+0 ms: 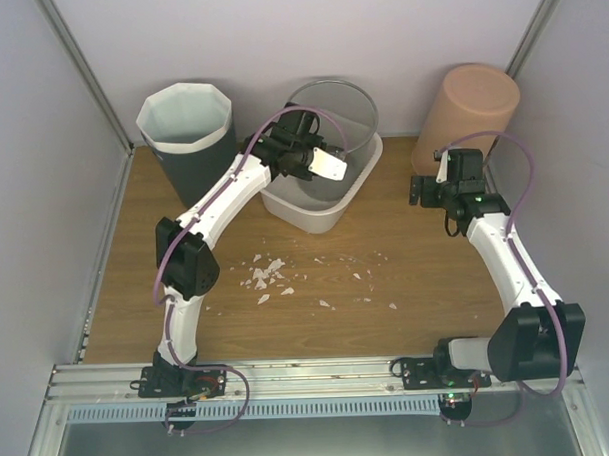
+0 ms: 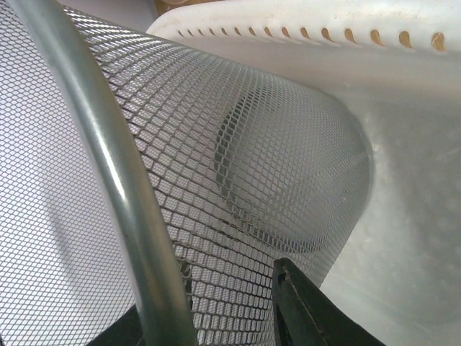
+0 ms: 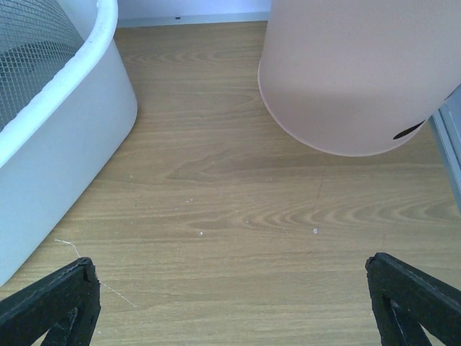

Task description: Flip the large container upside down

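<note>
A silver wire-mesh bin (image 1: 340, 112) stands tilted inside a white plastic tub (image 1: 314, 216) at the back middle of the table. My left gripper (image 1: 322, 159) is at the bin's near rim. In the left wrist view the mesh wall (image 2: 238, 144) and its metal rim (image 2: 122, 187) run between my fingers, so the left gripper (image 2: 202, 299) is closing on the bin, with the tub's inside (image 2: 410, 158) behind it. My right gripper (image 1: 428, 189) is open and empty above bare wood (image 3: 230, 288), between the tub (image 3: 57, 144) and a peach bin (image 3: 346, 72).
The peach bin (image 1: 472, 107) stands upside down at the back right. A dark bin with a white liner (image 1: 186, 132) stands at the back left. White paper scraps (image 1: 271, 274) lie on the wood at the middle. Walls enclose both sides and the back.
</note>
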### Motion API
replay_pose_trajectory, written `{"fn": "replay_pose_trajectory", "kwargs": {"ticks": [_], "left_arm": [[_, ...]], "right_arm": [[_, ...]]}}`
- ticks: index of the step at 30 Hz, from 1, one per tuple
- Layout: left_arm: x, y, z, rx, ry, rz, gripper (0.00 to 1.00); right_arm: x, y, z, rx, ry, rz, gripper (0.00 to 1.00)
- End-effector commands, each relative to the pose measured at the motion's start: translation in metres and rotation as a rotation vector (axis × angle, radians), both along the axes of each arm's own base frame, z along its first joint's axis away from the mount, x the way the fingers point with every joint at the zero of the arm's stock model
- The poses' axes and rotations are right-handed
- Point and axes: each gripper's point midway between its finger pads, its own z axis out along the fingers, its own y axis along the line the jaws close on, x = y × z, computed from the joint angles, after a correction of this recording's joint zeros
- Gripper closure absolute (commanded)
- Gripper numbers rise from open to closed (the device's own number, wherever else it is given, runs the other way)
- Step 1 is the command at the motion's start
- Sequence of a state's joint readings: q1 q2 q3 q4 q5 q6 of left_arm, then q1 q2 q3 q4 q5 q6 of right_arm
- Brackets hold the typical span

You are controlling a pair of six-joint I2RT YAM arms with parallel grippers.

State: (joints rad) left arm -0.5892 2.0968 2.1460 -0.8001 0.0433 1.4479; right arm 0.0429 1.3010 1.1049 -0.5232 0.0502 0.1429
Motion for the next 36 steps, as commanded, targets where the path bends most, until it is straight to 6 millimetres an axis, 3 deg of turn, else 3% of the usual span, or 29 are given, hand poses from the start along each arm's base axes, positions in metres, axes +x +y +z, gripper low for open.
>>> {"fn": "replay_pose_trajectory", "kwargs": {"ticks": [1, 10, 12, 16, 22, 29, 31, 33, 36], "left_arm": [[-0.007, 0.014, -0.04, 0.11, 0.075, 0.033, 0.7], [-0.007, 0.027, -0.049, 0.17, 0.088, 0.081, 0.87], [-0.007, 0.03, -0.043, 0.171, 0.075, 0.107, 0.92], [-0.01, 0.028, -0.006, 0.067, 0.038, 0.155, 1.0], [-0.034, 0.026, 0.056, -0.102, 0.007, 0.155, 1.0], [-0.052, 0.033, 0.087, -0.149, -0.013, 0.152, 1.0], [-0.056, 0.035, 0.098, -0.172, -0.02, 0.156, 1.0], [-0.059, 0.035, 0.114, -0.217, -0.029, 0.166, 1.0], [-0.07, 0.028, 0.158, -0.372, -0.039, 0.147, 1.0]], "right_arm": [[-0.005, 0.004, 0.012, 0.012, -0.024, 0.017, 0.0], [-0.008, 0.005, 0.012, 0.02, -0.025, 0.018, 0.0], [-0.008, 0.006, 0.015, 0.028, -0.031, 0.02, 0.0], [-0.01, 0.003, 0.03, 0.025, -0.071, 0.005, 0.0], [-0.012, 0.003, 0.06, 0.029, -0.147, 0.005, 0.0], [-0.016, 0.008, 0.089, 0.052, -0.232, 0.03, 0.0], [-0.02, 0.008, 0.104, 0.053, -0.282, 0.029, 0.06], [-0.025, 0.007, 0.121, 0.051, -0.336, 0.025, 0.2], [-0.036, -0.002, 0.149, 0.032, -0.406, -0.015, 0.25]]}}
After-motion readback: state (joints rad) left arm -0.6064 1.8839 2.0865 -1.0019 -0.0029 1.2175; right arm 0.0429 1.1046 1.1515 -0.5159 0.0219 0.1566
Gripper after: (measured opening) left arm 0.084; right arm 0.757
